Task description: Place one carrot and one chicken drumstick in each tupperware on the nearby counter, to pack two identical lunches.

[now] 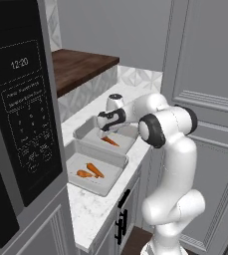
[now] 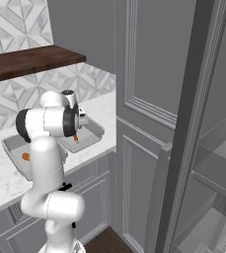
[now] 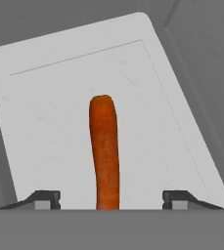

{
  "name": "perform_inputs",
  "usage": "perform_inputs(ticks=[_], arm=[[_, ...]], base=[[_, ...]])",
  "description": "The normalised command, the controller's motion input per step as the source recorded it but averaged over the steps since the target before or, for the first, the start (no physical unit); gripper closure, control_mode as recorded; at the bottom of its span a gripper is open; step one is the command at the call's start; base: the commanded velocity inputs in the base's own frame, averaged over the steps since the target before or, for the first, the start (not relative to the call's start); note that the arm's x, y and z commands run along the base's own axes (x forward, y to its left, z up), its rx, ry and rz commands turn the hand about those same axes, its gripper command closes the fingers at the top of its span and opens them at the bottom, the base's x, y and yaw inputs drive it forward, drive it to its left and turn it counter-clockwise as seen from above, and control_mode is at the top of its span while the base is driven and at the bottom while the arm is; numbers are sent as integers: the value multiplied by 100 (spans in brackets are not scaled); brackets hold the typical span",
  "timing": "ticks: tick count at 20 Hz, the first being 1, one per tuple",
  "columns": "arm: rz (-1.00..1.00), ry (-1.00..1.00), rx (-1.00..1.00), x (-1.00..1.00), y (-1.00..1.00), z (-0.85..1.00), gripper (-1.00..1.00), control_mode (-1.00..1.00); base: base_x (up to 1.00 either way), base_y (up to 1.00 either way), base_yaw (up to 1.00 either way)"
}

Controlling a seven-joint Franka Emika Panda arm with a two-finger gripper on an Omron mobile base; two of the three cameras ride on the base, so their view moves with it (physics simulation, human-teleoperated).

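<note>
The gripper [image 3: 103, 197] hangs low over the far tupperware [image 1: 89, 130], its two dark fingertips [image 3: 45, 199] spread wide apart with a carrot [image 3: 104, 149] lying lengthwise between them; neither tip touches it, so the jaws stand open and hold nothing. In the hand view the carrot lies flat on the pale floor of that tray, roughly in its middle, its rounded end pointing away from the gripper. From the left base view the same carrot [image 1: 110, 141] shows as a short orange stick just beneath the gripper [image 1: 103, 133]. The near tupperware [image 1: 116, 160] sits right beside the far one, their rims touching or nearly so, and it holds two orange pieces [image 1: 90, 171] close together; which of them is carrot and which drumstick is too small to tell. Both trays rest on the white marbled counter [image 1: 88, 211], near its front edge. Beyond the far tupperware a dark brown wooden top [image 1: 78, 66] stands higher. A black microwave [image 1: 21, 99] stands left of the near tupperware.
</note>
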Motion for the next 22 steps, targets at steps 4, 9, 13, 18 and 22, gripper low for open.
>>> perform_inputs(ticks=[4, 9, 13, 18, 22], arm=[[-1, 0, 0, -53, -7, 32, -100, -100], [-10, -4, 1, -100, -34, 42, -100, -100], [-19, -1, 0, -100, -35, 28, -100, -100], [-10, 0, 6, -100, -13, 3, -100, -100], [0, -4, 6, -100, -1, 0, -100, -100]], base=[[0, 0, 0], [0, 0, 0], [0, 0, 0], [0, 0, 0], [0, 0, 0]])
